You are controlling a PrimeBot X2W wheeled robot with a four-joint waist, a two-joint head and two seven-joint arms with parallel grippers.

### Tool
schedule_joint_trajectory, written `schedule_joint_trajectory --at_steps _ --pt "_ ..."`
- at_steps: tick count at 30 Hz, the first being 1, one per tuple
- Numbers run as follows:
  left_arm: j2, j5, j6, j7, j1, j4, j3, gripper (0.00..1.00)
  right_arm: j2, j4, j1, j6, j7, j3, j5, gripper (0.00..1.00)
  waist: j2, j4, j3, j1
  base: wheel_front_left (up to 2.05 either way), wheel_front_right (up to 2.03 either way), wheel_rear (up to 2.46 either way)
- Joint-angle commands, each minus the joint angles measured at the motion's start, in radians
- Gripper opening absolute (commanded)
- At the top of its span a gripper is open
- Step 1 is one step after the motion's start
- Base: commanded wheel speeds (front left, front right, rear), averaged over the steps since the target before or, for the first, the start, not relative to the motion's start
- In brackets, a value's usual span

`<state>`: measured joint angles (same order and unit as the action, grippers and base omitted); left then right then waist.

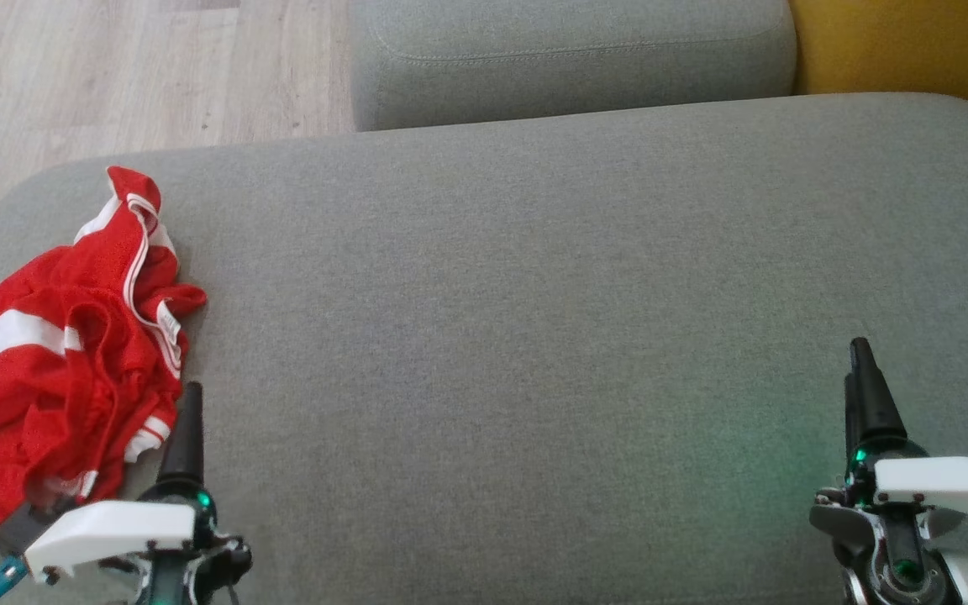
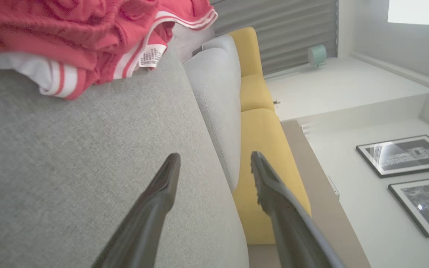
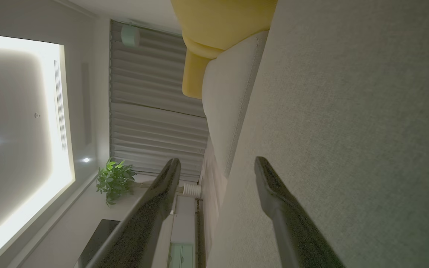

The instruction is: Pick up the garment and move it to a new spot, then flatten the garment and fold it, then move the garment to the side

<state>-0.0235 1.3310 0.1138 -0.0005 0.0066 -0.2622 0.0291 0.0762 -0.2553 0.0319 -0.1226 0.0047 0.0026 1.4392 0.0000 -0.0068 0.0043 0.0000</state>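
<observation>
Red-and-white sports garment [image 1: 64, 353] lies crumpled at the left end of the grey sofa seat [image 1: 534, 294]. Left gripper [image 2: 215, 159]: jaws spread, empty, just beside the garment. Right gripper [image 3: 217, 163]: jaws spread, empty, well apart from it.

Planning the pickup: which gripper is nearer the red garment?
Left. The left gripper sits just beside the red garment; the right gripper is far across the grey cushion.
</observation>
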Motion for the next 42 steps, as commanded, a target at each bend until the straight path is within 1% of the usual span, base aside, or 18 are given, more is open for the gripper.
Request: schedule_joint_trajectory --at_steps 1,10,21,26,31,42 --pt "-0.011 -0.037 -0.001 -0.010 -0.058 0.044 0.000 1.00 0.021 0.047 0.062 -0.003 -0.013 0.017 -0.025 1.00 0.0000 0.000 0.000 0.0000 0.00 0.00 0.00" --pt "-0.013 -0.230 -0.025 -0.036 -0.060 0.074 -0.019 1.00 0.033 0.067 0.069 -0.003 -0.039 0.044 -0.171 1.00 0.0000 -0.002 -0.003 0.0000 0.00 0.00 0.00" --pt "-0.016 -0.459 -0.060 -0.068 -0.063 0.085 -0.057 1.00 0.050 0.088 0.077 -0.004 -0.072 0.090 -0.417 1.00 0.0000 -0.004 -0.007 0.0000 0.00 0.00 0.00" --pt "-0.024 -0.559 -0.085 -0.083 -0.069 0.096 -0.076 1.00 0.056 0.091 0.079 -0.004 -0.087 0.105 -0.515 1.00 0.0000 -0.004 -0.008 0.0000 0.00 0.00 0.00" --pt "-0.029 -0.631 -0.107 -0.097 -0.075 0.105 -0.095 1.00 0.058 0.088 0.082 -0.004 -0.101 0.123 -0.593 1.00 0.0000 -0.003 -0.009 0.0000 0.00 0.00 0.00" --pt "-0.044 -0.761 -0.136 -0.130 -0.085 0.116 -0.128 1.00 0.068 0.092 0.091 -0.005 -0.134 0.158 -0.738 1.00 0.0000 -0.004 -0.012 0.0000 0.00 0.00 0.00"
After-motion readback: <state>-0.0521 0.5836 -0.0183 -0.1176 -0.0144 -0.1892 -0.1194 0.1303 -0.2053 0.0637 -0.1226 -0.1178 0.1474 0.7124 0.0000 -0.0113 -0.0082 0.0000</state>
